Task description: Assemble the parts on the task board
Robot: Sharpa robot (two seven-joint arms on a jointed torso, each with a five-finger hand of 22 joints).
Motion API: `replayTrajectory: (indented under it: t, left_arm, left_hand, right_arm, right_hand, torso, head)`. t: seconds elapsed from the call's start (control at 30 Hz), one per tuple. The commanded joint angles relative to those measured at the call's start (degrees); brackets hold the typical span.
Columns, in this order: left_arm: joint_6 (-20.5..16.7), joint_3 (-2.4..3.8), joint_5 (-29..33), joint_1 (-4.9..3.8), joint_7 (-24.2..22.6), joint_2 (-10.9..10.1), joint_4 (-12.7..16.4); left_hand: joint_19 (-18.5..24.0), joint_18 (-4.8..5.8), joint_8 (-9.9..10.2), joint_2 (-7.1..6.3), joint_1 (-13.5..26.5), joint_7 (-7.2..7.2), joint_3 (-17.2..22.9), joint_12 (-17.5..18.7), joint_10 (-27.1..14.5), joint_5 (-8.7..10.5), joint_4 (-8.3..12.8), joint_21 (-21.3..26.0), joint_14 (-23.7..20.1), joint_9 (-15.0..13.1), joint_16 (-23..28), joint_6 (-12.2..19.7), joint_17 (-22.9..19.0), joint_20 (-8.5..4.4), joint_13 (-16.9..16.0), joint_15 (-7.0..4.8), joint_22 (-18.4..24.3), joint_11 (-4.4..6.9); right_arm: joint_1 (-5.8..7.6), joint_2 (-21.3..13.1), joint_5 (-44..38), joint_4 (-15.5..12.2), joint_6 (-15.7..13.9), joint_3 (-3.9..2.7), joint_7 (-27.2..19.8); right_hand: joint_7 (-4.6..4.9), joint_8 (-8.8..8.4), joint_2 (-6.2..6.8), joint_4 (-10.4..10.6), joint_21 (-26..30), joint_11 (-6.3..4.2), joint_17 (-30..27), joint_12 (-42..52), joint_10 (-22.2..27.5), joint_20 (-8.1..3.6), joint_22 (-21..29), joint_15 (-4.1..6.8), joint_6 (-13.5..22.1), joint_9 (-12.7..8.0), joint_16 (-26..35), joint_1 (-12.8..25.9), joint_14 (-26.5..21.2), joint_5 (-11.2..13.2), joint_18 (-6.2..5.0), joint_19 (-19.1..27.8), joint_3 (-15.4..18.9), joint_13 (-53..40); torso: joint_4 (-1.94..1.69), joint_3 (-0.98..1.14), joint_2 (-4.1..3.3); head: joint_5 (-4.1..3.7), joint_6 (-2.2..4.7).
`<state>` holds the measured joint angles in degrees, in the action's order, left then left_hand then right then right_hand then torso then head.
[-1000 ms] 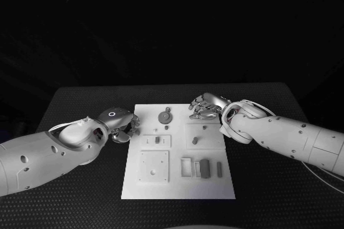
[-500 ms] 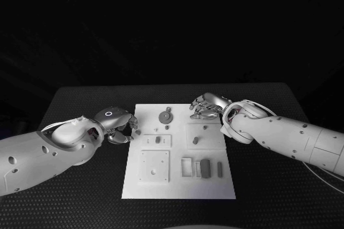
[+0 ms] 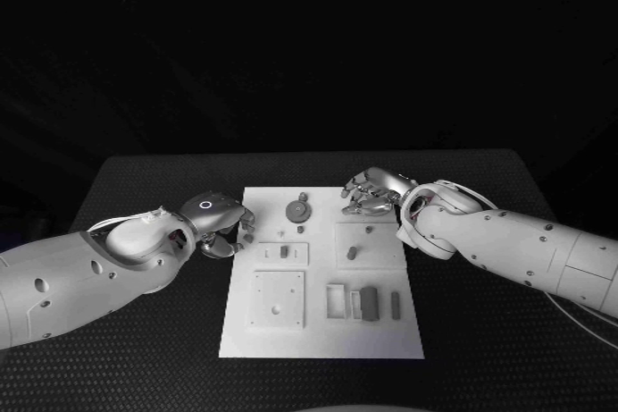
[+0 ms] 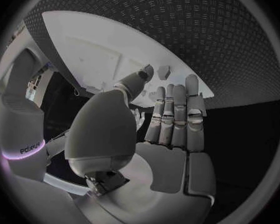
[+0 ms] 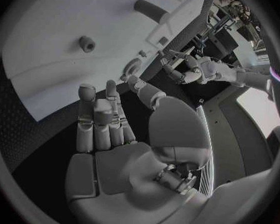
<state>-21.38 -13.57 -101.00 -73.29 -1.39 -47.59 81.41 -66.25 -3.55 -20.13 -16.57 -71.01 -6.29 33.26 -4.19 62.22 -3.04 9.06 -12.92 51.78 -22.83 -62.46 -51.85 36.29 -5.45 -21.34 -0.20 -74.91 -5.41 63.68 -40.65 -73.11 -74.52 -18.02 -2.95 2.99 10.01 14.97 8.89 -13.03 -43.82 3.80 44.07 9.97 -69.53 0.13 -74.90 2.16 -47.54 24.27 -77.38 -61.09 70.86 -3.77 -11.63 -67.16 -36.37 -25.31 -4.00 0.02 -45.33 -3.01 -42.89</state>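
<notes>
The white task board (image 3: 322,332) lies mid-table with several grey parts on it. A round disc (image 3: 297,212) sits near the far edge, and a small peg (image 3: 283,249) stands in a square plate. A short part (image 3: 350,251) lies to the right, and upright blocks (image 3: 369,303) stand nearer me. My left hand (image 3: 221,226) hovers at the board's left edge. Its fingers (image 4: 175,114) are partly curled and hold nothing. My right hand (image 3: 371,196) is over the far right corner. Its fingers (image 5: 101,122) are extended and empty above the board (image 5: 65,79).
The black textured table (image 3: 142,180) surrounds the board on all sides. A flat rectangular plate (image 3: 277,298) takes up the board's near left. In the right wrist view a peg (image 5: 85,44) and a dark cylinder (image 5: 149,10) stand on the board, with my left hand (image 5: 199,72) beyond.
My left hand drew a little away from the board's left edge, then came back to it. The right hand has hardly moved.
</notes>
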Motion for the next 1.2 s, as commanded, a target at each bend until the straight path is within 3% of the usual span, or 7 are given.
replayTrajectory:
  t: [0.03, 0.57, 1.2]
  left_arm:
    - [-0.11, 0.02, -1.16, -0.06, -0.47, 0.37, -0.22]
    - [4.23, 0.02, -2.15, -0.05, 0.78, 2.22, -2.30]
    - [4.94, 0.02, -2.68, -0.04, 1.48, 3.37, -3.91]
  left_hand:
    - [0.04, -0.28, 0.48, 0.20, -0.49, 0.14, 0.28, 0.32, -0.53, 0.01, -0.13, 0.42, 0.11, 0.16, 0.23, 0.82, -0.08, -0.32, 0.20, -0.04, 0.07, 0.00]
    - [-0.16, -0.16, 0.48, 1.24, -0.73, 0.11, 0.47, 0.01, -0.04, -0.03, -0.94, 0.70, 0.21, 0.14, 0.23, 0.56, -0.06, -0.47, 0.62, -0.14, -0.07, 0.17]
    - [-0.38, 0.00, 0.24, 4.36, -0.84, -0.16, 0.38, -0.21, 1.01, -0.11, -2.11, 1.00, 0.35, 0.04, 0.10, -0.41, 0.03, -0.67, 1.18, -0.31, -0.53, 0.39]
  right_arm:
    - [-0.04, 0.06, -0.03, -0.04, 0.30, 0.00, -0.48]
    - [-0.04, 0.19, -0.03, 0.00, 0.25, 0.00, -0.47]
    - [-0.05, 0.26, -0.03, 0.08, 0.37, 0.00, -0.48]
  right_hand:
    - [0.45, 0.35, 0.03, 0.36, 0.23, 0.38, -0.07, 0.35, 0.04, -0.45, -1.14, 0.06, 0.05, -0.06, 0.25, 0.40, -0.41, -0.06, -3.36, 0.07, -0.04, -0.09]
    - [0.44, 0.36, 0.03, 0.34, 0.22, 0.38, -0.07, 0.36, 0.04, -0.46, -1.15, 0.06, 0.06, -0.07, 0.24, 0.36, -0.40, -0.07, -3.36, 0.07, -0.05, -0.10]
    - [0.45, 0.36, 0.03, 0.30, 0.22, 0.38, -0.07, 0.36, 0.05, -0.47, -1.15, 0.06, 0.08, -0.08, 0.24, 0.31, -0.40, -0.06, -3.36, 0.07, -0.05, -0.11]
  torso:
    - [0.04, -0.01, -0.04]
    - [0.01, -0.05, 0.00]
    - [0.02, 0.04, -0.01]
  head:
    - [-0.03, 0.00]
    - [-0.21, -0.01]
    - [-0.24, -0.17]
